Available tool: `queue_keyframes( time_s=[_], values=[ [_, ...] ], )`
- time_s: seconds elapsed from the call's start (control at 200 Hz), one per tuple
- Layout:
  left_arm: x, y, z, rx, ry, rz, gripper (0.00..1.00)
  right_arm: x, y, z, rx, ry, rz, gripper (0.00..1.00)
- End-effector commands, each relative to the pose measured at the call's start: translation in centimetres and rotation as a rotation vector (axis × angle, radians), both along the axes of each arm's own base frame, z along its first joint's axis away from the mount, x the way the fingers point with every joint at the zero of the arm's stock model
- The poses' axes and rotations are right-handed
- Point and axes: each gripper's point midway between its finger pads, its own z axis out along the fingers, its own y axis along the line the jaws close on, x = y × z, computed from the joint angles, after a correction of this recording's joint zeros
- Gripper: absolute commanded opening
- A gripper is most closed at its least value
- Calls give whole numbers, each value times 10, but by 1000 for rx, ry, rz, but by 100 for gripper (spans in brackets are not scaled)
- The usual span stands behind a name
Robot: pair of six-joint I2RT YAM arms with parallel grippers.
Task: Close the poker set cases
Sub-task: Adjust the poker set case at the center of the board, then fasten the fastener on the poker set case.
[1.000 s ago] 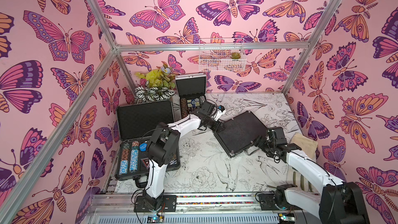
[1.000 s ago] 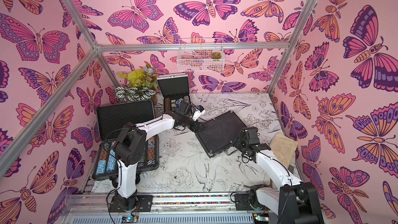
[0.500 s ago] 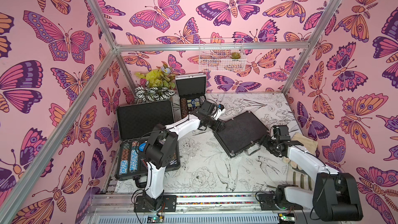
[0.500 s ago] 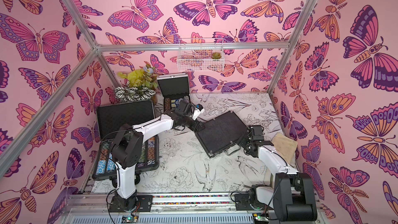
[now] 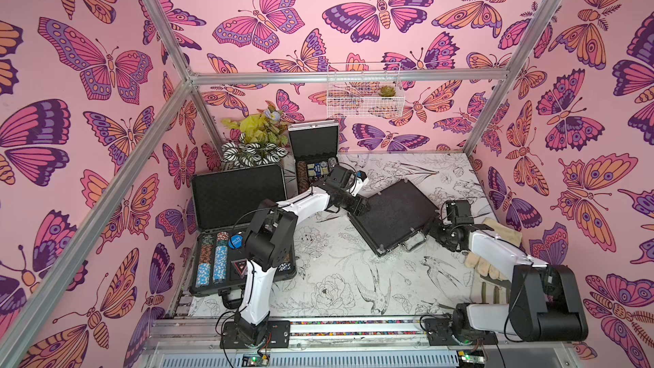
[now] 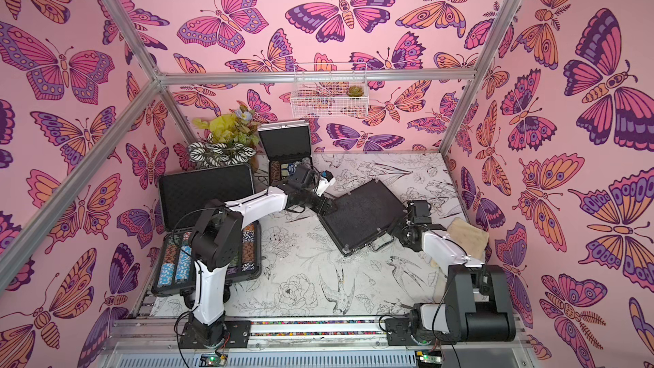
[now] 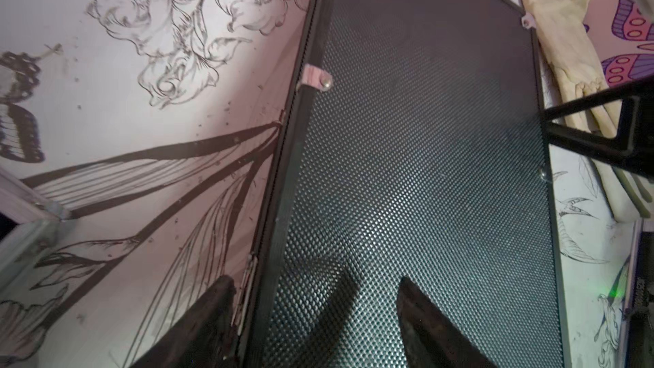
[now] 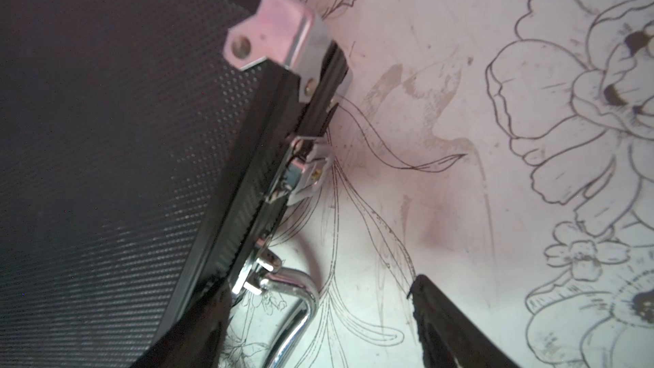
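Floral table (image 5: 339, 277): left end effector (image 7: 315, 279), right end effector (image 8: 318, 283) both wide; arm (image 5: 260, 284) partly hides large case (image 5: 237, 192).

The flower-printed worktop (image 5: 336, 277) carries a shut black case (image 5: 393, 217) lying flat between the left hand (image 5: 358, 207) and the right hand (image 5: 432, 231). Near the left hand, a silver case (image 5: 313, 143) stands open beside plants (image 5: 254, 146). Further from it, a large case (image 5: 237, 196) lies open. A glove (image 5: 502, 235) lies near the right hand.

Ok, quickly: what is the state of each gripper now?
Left gripper: open, holding nothing, over an edge of the closed black case.
Right gripper: open, holding nothing, beside the case handle.
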Motion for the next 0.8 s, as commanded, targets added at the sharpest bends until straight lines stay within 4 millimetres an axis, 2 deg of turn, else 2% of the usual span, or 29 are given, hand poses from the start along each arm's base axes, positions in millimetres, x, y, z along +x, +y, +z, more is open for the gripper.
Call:
queue_keyframes(
  time_s=[0.0, 0.13, 0.326, 0.431, 0.526, 0.536, 0.541, 0.551, 0.661, 0.797],
  values=[
    [-14, 2, -13, 3, 44, -29, 72, 21, -4, 44, -33, -141, 14, 81],
    [-27, 5, -19, 22, 54, -47, 70, 25, -11, 50, -21, -177, -14, 81],
    [-47, 6, -22, 30, 76, -70, 68, 47, 5, 48, 47, -172, 66, 83],
    [-55, 6, -25, 39, 84, -75, 67, 56, 4, 45, 65, -183, 68, 85],
    [-56, 7, -28, 50, 88, -63, 67, 61, 1, 42, 110, -196, 61, 89],
    [-56, 7, -28, 49, 88, -62, 67, 61, 1, 42, 116, -197, 62, 91],
    [-56, 7, -28, 49, 87, -62, 67, 61, 0, 41, 115, -197, 61, 99],
    [-56, 7, -27, 48, 85, -60, 67, 62, 0, 41, 122, -197, 62, 100],
    [-54, 7, -27, 51, 85, -47, 66, 63, -2, 35, 174, -189, 63, 99],
    [-52, 7, -26, 56, 74, -37, 66, 64, 4, 24, 238, -175, 71, 99]
  ],
)
